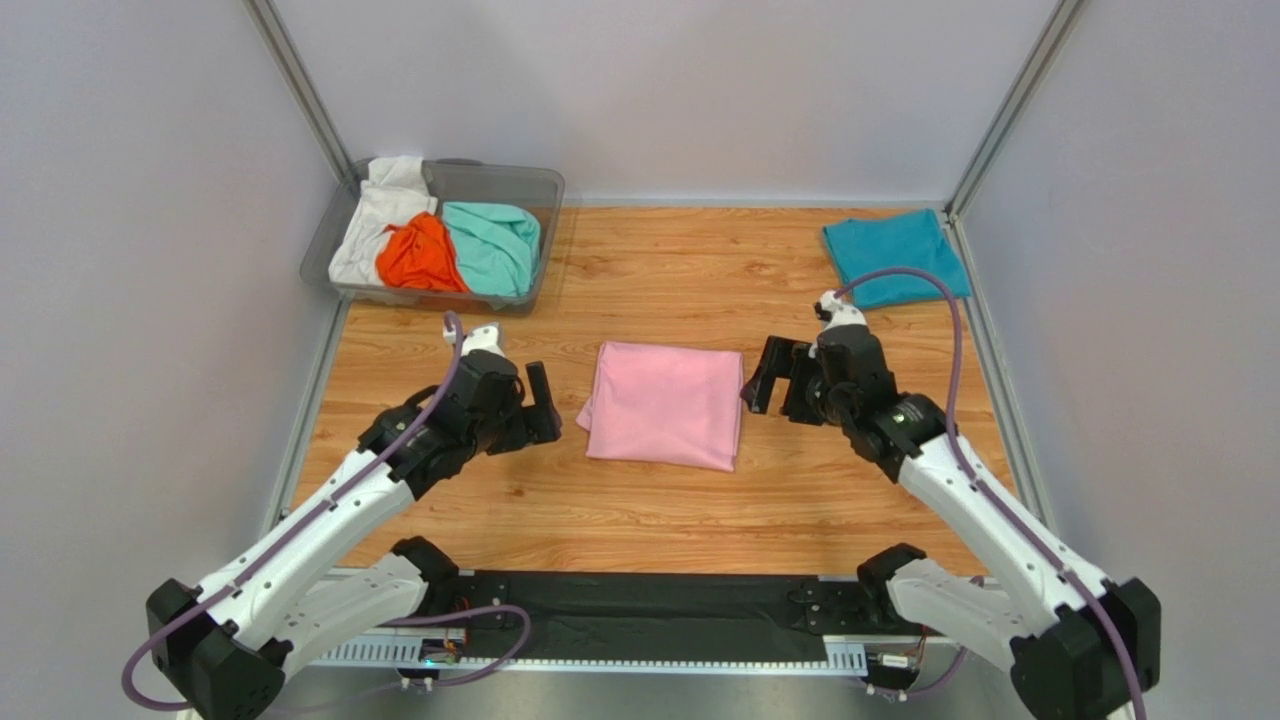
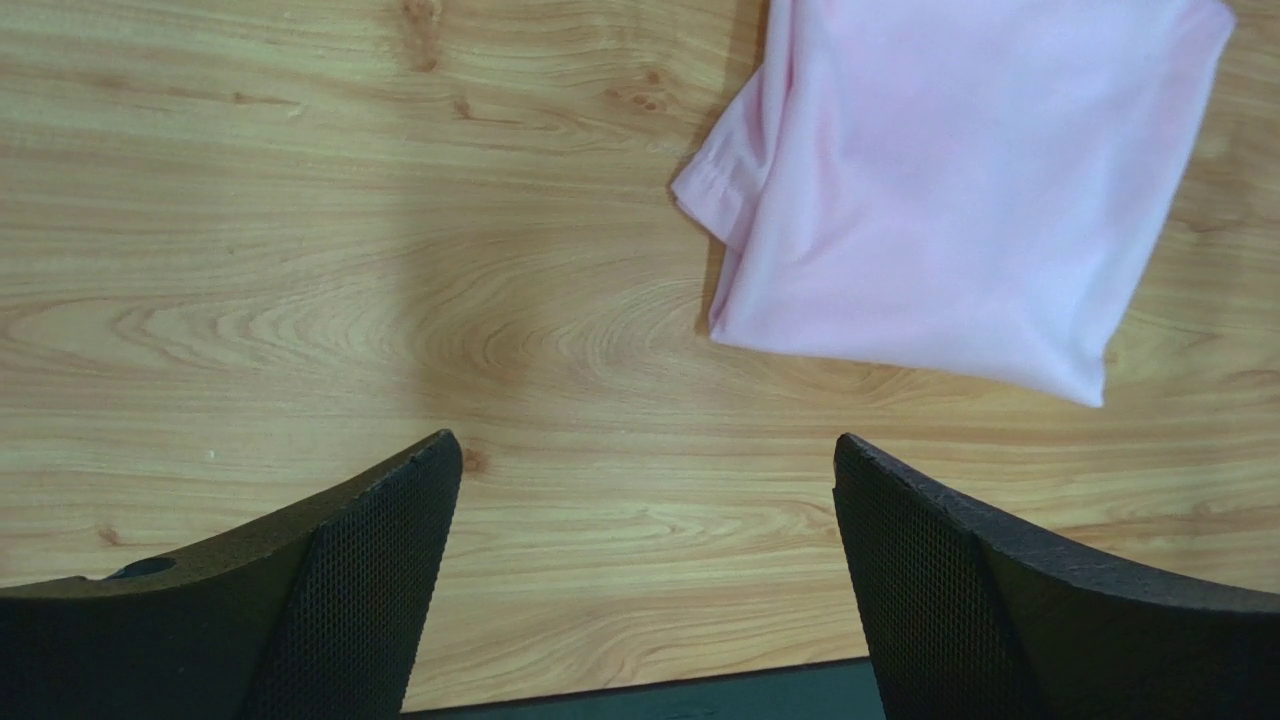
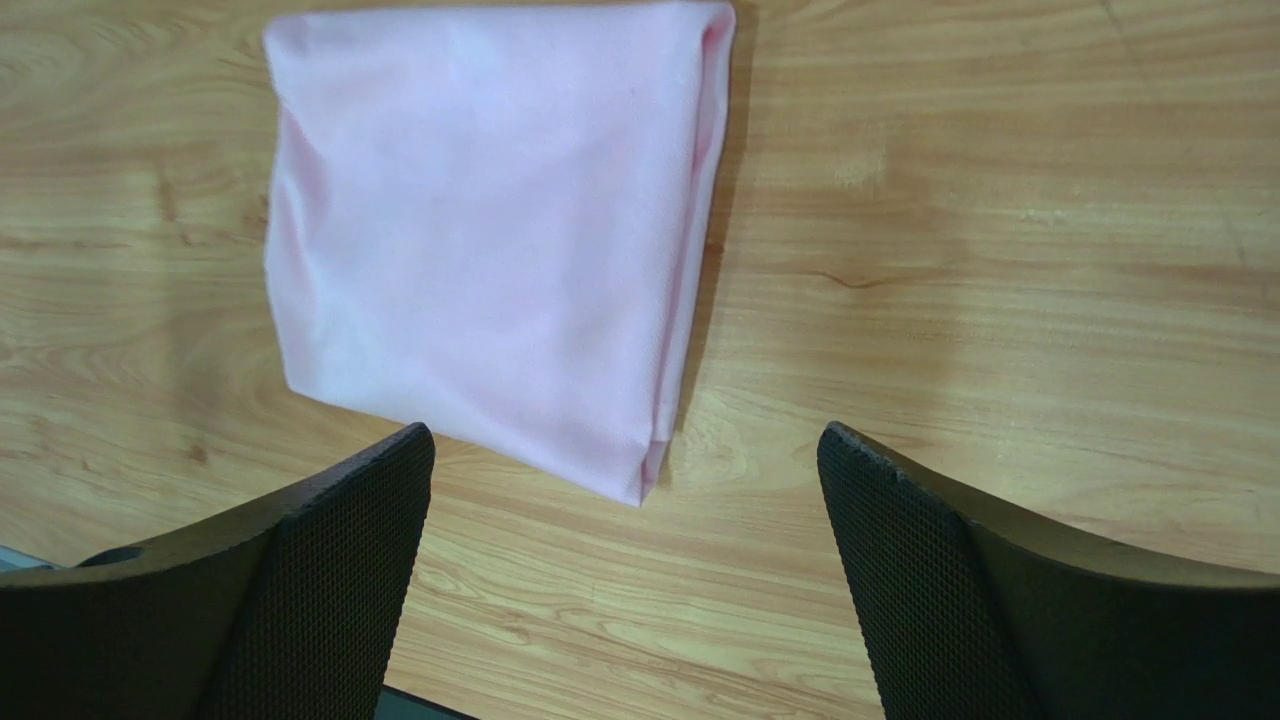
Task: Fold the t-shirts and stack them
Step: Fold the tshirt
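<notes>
The pink tee (image 1: 663,405) lies folded mid-way across the table (image 1: 676,503), flanked by the left gripper (image 1: 544,402) and right gripper (image 1: 766,378), both spread wide and empty. Stacking on the teal tee (image 1: 894,255), far right, seems due. Opposite edges should be pinched through all layers and lifted level.

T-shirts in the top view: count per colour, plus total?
pink t-shirt: 1, folded, mid-table
teal-blue t-shirt: 1, far right corner of the table
white t-shirt: 1, in the bin
orange t-shirt: 1, in the bin
mint-green t-shirt: 1, in the bin
Total: 5
</notes>
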### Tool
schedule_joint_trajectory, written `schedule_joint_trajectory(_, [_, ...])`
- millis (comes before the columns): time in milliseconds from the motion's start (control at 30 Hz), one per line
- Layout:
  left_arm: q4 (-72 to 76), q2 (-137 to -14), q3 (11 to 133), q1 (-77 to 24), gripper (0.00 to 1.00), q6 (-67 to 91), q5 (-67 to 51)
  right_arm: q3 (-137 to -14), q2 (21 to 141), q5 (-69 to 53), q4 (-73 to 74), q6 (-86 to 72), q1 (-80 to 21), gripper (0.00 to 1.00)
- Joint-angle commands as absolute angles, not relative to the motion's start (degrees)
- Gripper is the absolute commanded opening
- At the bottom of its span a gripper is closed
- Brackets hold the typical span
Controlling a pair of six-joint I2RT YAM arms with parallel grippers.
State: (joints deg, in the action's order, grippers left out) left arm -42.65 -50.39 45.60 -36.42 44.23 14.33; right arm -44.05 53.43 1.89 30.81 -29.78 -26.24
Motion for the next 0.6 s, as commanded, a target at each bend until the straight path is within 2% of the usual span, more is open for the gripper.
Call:
schedule_joint_trajectory(0, [-38.8,-52.8,44.1,-34.4,1.00,43.2,13.7,-46.1,59.5,0.9,28.4,-30.8,-26.5,1.00])
schedule_joint_trajectory(233, [-21.7,-66.8,45.6,-28.6,1.00,40.0,-3.7,-49.7,74.4,-0.9,24.3,-33.5,-26.6,1.00])
schedule_joint_trajectory(367, [-20.6,-79.9,51.8,-28.0,0.99,39.2,-8.1,-51.4,82.1,-1.6,22.4,-34.9,-27.3,0.97])
schedule_joint_trajectory(567, [-16.4,-89.0,54.0,-27.6,0.97,38.7,-10.7,-53.9,88.9,-0.1,23.1,-35.7,-29.8,0.93])
